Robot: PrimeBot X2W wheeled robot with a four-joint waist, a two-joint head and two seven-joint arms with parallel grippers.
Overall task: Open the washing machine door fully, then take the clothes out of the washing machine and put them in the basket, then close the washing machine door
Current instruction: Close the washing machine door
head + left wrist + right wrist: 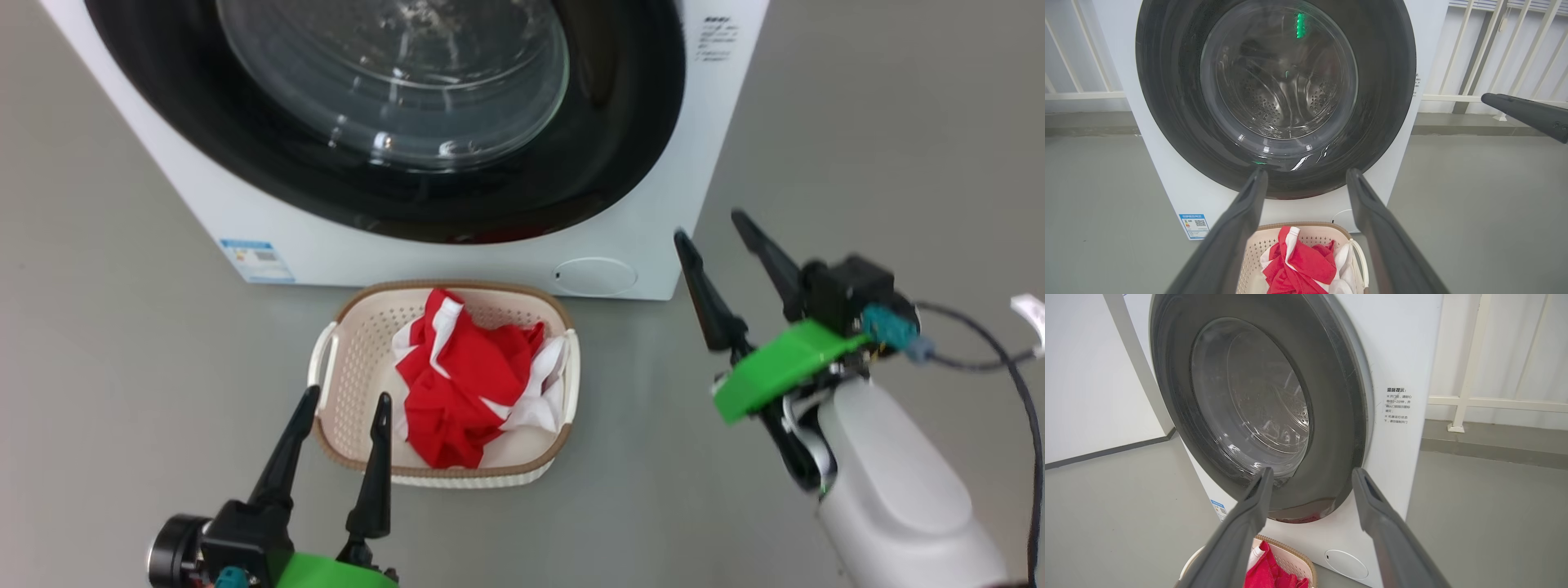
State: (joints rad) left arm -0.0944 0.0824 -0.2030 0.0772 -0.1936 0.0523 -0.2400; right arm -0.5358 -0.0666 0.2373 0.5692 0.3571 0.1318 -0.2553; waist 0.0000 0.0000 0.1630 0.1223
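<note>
- Our left claw point(348, 396) is spread, empty, over the near rim of the basket point(441, 472); our right claw point(708, 226), also apart, hangs beside the washing machine point(261, 220).
- The clothes point(465, 384) lie in the basket, parked just before the machine for short carries.
- The door point(620, 147) looks shut, so we hold nothing.

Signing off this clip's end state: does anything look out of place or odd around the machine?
A reddish streak runs along the bottom rim of the washing machine door. It may only mirror the clothes in the basket, or be caught fabric; I cannot tell. Nothing else stands out.
</note>
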